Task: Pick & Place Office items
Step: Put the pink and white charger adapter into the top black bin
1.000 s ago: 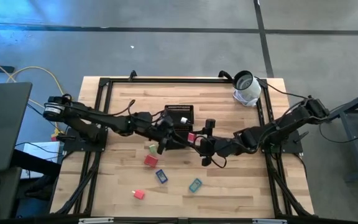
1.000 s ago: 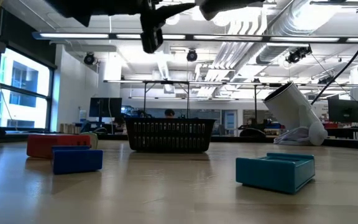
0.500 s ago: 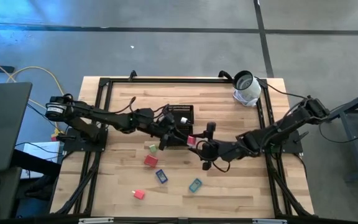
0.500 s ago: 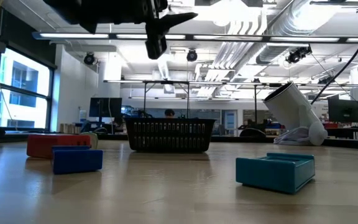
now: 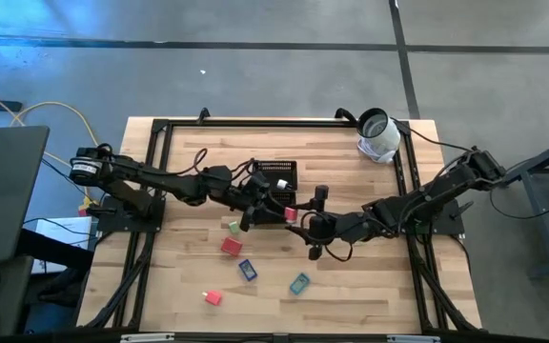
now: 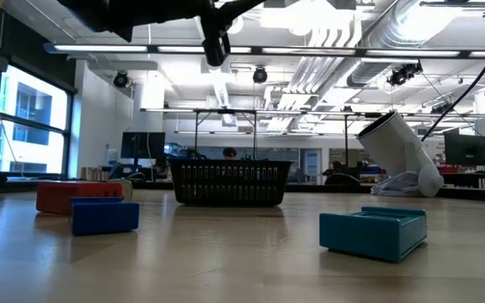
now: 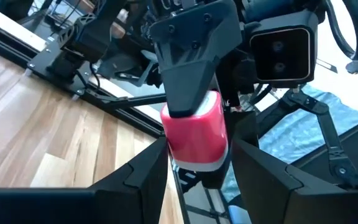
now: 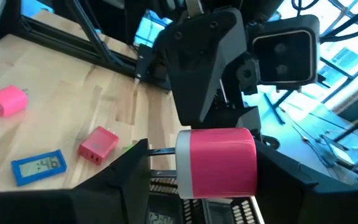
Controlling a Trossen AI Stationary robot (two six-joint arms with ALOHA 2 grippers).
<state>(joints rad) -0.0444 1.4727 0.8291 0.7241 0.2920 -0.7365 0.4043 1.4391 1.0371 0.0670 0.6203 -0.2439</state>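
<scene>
A small red-and-white block (image 5: 291, 214) hangs in the air near the table's middle, just in front of the black mesh tray (image 5: 276, 176). My left gripper (image 5: 280, 213) reaches it from the left and my right gripper (image 5: 301, 218) from the right, and only the right one is shut on it. In the left wrist view the block (image 7: 194, 134) sits between my left gripper's fingers (image 7: 197, 149). In the right wrist view it (image 8: 216, 162) sits between my right gripper's fingers (image 8: 202, 155). Green (image 5: 233, 227), red (image 5: 232, 246), blue (image 5: 247, 270), teal (image 5: 299, 283) and pink-red (image 5: 213, 298) pieces lie flat on the wood. My left gripper has the block's two side faces (image 7: 169, 140) between its part-open fingers (image 7: 142, 177), coming level from the table's left; the block is lifted clear. My right gripper comes level from the right, crosswise to the left one. One finger (image 7: 191, 62) overlaps the block's red top and one (image 8: 278, 180) abuts its side (image 8: 250, 165). On the other side a narrow gap shows.
The white-and-grey roll (image 5: 377, 135) lies at the far right corner. The tray (image 6: 230, 181) stands mid-table toward the far side. In the low view the red (image 6: 70, 195), blue (image 6: 103, 216) and teal (image 6: 373, 231) pieces sit nearer. Bare wood lies along the near edge.
My right gripper has risen a little. The red-and-white block has stayed in the air between the two, shifting only slightly.
</scene>
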